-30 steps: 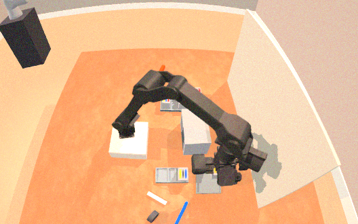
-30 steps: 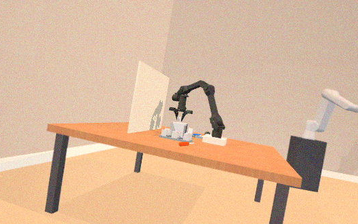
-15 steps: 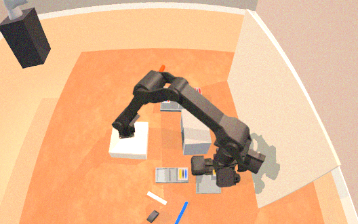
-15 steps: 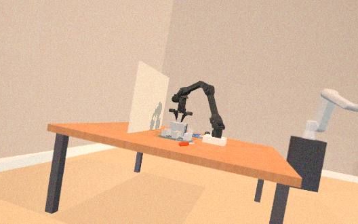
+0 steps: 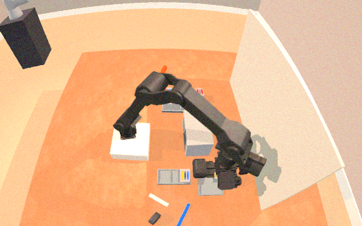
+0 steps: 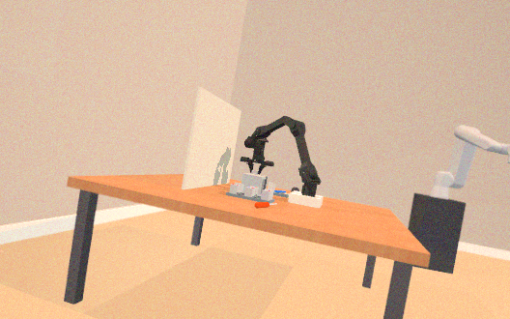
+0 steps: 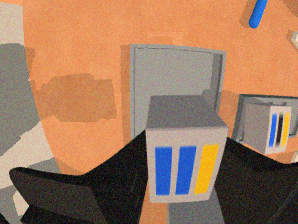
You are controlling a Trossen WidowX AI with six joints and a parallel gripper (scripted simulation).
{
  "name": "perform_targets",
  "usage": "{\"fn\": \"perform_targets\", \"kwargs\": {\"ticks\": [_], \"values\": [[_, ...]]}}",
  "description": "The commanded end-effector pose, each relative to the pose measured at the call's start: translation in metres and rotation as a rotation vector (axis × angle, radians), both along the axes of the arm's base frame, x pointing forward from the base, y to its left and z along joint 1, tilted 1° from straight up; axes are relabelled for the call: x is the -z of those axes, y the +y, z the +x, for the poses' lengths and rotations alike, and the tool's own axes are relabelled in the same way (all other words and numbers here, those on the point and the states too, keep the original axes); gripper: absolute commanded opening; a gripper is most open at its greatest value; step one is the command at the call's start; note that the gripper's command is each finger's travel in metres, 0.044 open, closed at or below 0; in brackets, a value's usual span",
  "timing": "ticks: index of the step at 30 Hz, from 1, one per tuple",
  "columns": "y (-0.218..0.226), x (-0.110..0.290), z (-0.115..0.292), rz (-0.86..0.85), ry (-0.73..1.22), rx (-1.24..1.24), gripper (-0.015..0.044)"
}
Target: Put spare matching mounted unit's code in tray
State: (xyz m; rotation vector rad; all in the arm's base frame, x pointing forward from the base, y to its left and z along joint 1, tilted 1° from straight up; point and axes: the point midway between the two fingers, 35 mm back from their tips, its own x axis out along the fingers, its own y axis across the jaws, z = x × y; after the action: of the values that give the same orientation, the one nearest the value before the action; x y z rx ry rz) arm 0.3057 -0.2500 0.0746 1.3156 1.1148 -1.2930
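My gripper (image 5: 216, 174) (image 6: 257, 168) (image 7: 177, 135) is shut on a grey spare (image 7: 184, 125) whose end face shows blue, blue and yellow stripes. It holds the spare a little above a flat grey tray (image 5: 207, 189) (image 7: 174, 72) near the table's front. The arm mostly hides the held spare in the top view. A second spare (image 5: 173, 177) (image 7: 266, 125), with blue, dark and yellow stripes, lies just left of the tray. The mounted unit (image 5: 197, 138) (image 6: 253, 183) is a tall grey block behind the tray; its back is not visible.
More spares (image 5: 172, 107) lie behind the unit under the arm. A blue pen (image 5: 184, 214), a white strip (image 5: 158, 199) and a small dark block (image 5: 154, 218) lie at the front. An orange marker (image 5: 164, 68) lies at the back. A tall pale panel (image 5: 271, 120) (image 6: 211, 145) stands on the right.
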Motion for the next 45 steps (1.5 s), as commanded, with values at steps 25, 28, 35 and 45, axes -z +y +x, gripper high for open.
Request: {"fn": "perform_targets", "kwargs": {"ticks": [25,28,35,45], "values": [[0.001,0.022,0.000,0.002,-0.003,0.003,0.0000],[0.002,0.024,-0.001,0.002,-0.003,0.003,0.0000],[0.002,0.029,-0.001,0.002,-0.003,0.003,0.0000],[0.003,0.037,-0.002,0.002,-0.003,0.003,0.0000]]}}
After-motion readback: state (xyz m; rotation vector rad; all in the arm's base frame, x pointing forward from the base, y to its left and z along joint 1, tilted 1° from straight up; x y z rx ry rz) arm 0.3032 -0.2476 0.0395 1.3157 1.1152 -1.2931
